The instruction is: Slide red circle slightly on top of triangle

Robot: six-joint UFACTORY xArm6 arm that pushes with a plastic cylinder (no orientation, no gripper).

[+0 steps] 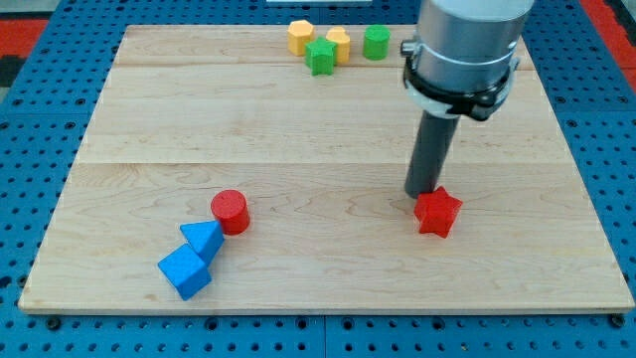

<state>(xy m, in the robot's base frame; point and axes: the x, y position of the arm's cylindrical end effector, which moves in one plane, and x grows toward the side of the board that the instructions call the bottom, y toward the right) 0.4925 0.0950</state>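
Fingers are absent on this arm: it ends in a straight dark rod with nothing to part or clamp, and my tip (427, 193) rests on the desk (328, 119) touching, or all but touching, the upper-left edge of a red star-shaped block (438, 212) right of centre.

Well apart from it, the red circle (231, 210) stands in the lower left of the desk, lying at about nine o'clock from my tip, a shade lower. The circle sits just beside the blue triangle (204, 239), apparently touching its upper-right corner, at roughly one o'clock from it. A blue cube (185, 271) lies against the triangle at its seven o'clock, so the three form a short diagonal chain rising toward the view's right.

That line is the relation that matters: to nudge the circle to the triangle's twelve o'clock, the push would probably have to come from the circle's right or lower right, driving it toward ten o'clock. My tip is already on that side, though far off, with the red star at its foot and bare wood between.

At the view's top edge, well clear of all this, a cluster holds two yellow blocks (300, 37), a green star-shaped block (320, 57) and a green cylinder (376, 43).
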